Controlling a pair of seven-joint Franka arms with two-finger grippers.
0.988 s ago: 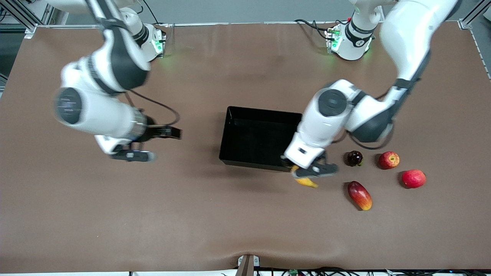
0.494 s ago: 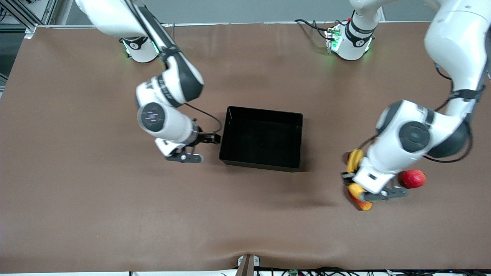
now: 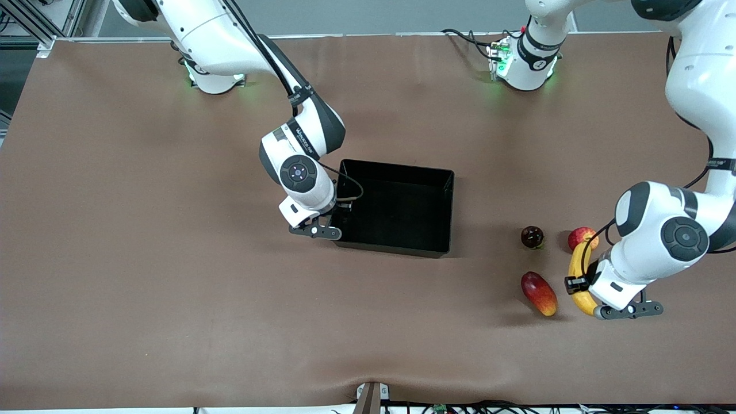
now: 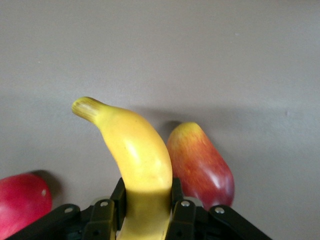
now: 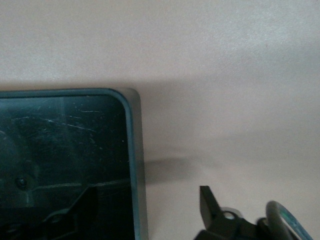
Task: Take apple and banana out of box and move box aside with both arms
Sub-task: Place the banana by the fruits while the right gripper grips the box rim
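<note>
My left gripper (image 3: 582, 286) (image 4: 146, 192) is shut on the yellow banana (image 3: 576, 269) (image 4: 137, 150), over the table beside the mango (image 3: 539, 293) (image 4: 202, 165). A small red apple (image 3: 579, 234) peeks out past the banana's tip. The black box (image 3: 440, 211) (image 5: 136, 150) sits mid-table with nothing in it. My right gripper (image 3: 338, 214) (image 5: 142, 200) is open and straddles the box wall at the right arm's end, one finger inside and one finger (image 5: 207, 202) outside.
A dark maroon round fruit (image 3: 532, 236) lies between the box and the apple. A red fruit (image 4: 20, 202) shows at the edge of the left wrist view. Bare brown table (image 3: 172, 299) spreads toward the right arm's end and toward the front camera.
The left gripper carried the banana from the box's near corner out to the fruits at the left arm's end. The right arm swung in from its end of the table onto the box wall.
</note>
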